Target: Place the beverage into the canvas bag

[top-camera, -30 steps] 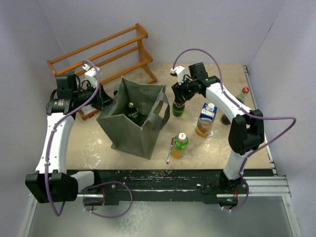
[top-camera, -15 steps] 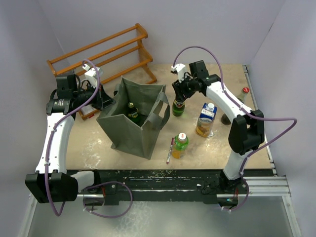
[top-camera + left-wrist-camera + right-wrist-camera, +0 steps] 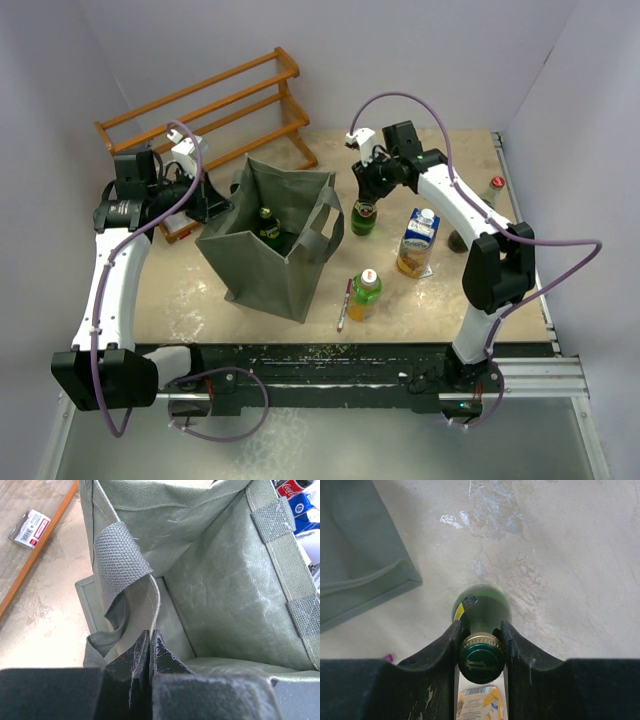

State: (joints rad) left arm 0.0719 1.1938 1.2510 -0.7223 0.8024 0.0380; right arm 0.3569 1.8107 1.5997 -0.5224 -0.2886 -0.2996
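Note:
The canvas bag (image 3: 262,262) stands open left of centre, with a dark bottle (image 3: 268,228) inside. My left gripper (image 3: 220,207) is shut on the bag's left rim; the left wrist view shows the fabric edge pinched between the jaws of that gripper (image 3: 149,636), the bag's inside (image 3: 225,595) and a loop handle (image 3: 117,555). My right gripper (image 3: 365,197) is shut on the neck of a green glass bottle (image 3: 362,218) just right of the bag. In the right wrist view the fingers of that gripper (image 3: 480,645) clamp below the bottle's green cap (image 3: 480,662).
A juice carton (image 3: 418,240) stands right of the green bottle. A green tea bottle with an orange cap (image 3: 364,293) and a pink pen (image 3: 344,305) are near the front. A cola bottle (image 3: 478,212) stands at the right edge. A wooden rack (image 3: 210,110) stands at the back left.
My right gripper has risen a little and shifted slightly toward the back with the green bottle's neck in it. The left arm and the bag have not moved.

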